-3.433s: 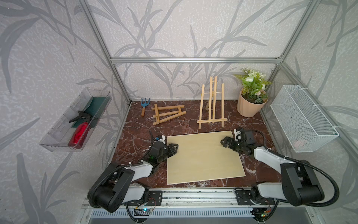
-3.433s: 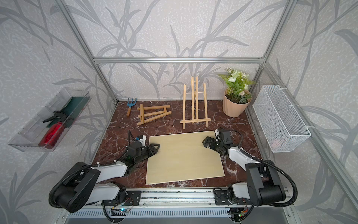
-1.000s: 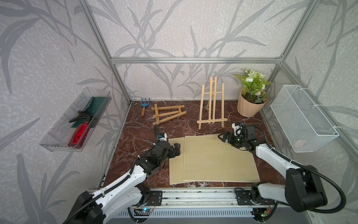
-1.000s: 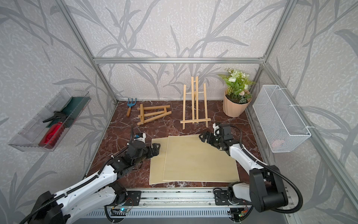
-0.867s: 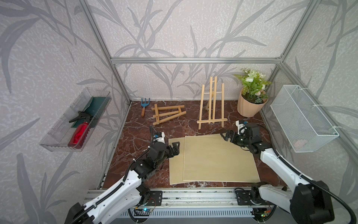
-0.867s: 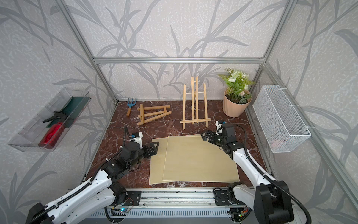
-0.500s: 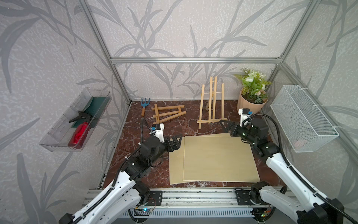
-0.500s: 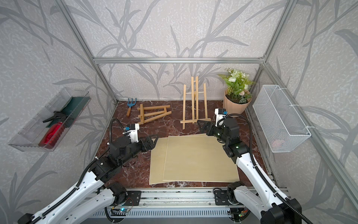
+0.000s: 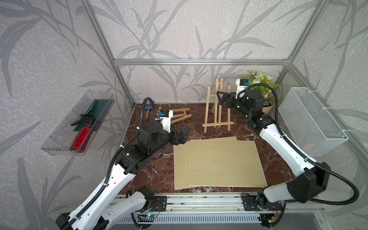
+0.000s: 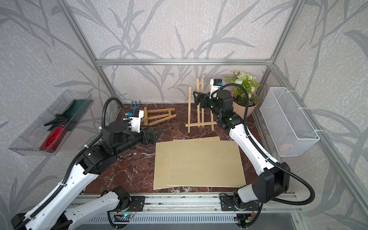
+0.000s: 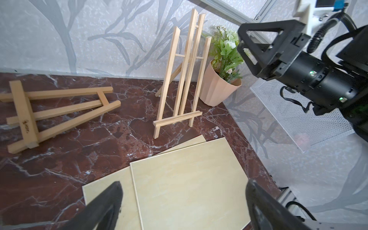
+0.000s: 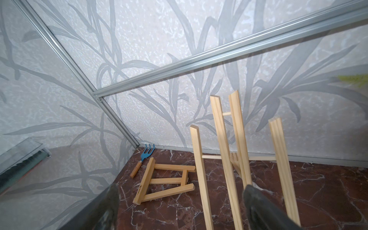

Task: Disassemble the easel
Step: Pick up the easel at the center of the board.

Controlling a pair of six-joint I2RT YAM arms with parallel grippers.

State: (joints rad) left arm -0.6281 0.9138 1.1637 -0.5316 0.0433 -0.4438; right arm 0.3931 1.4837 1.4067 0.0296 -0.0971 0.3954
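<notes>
Right hand (image 9: 220,98) open beside the standing easel (image 9: 217,124), left hand (image 9: 184,134) open above the tabletop (image 9: 155,175).
The easel stands upright at the back of the tabletop, just beside the potted plant (image 10: 244,108), ledge toward the front. The right hand hovers level with its upper rails, jaws spread wide and gripping nothing (the left wrist view shows clear air between them). The left hand, equally wide and empty, hangs near the far left corner of two overlapping wooden boards (image 9: 225,163) lying flat. A smaller easel (image 11: 59,94) lies flat at the back left, near a blue hand fork (image 10: 135,104).
</notes>
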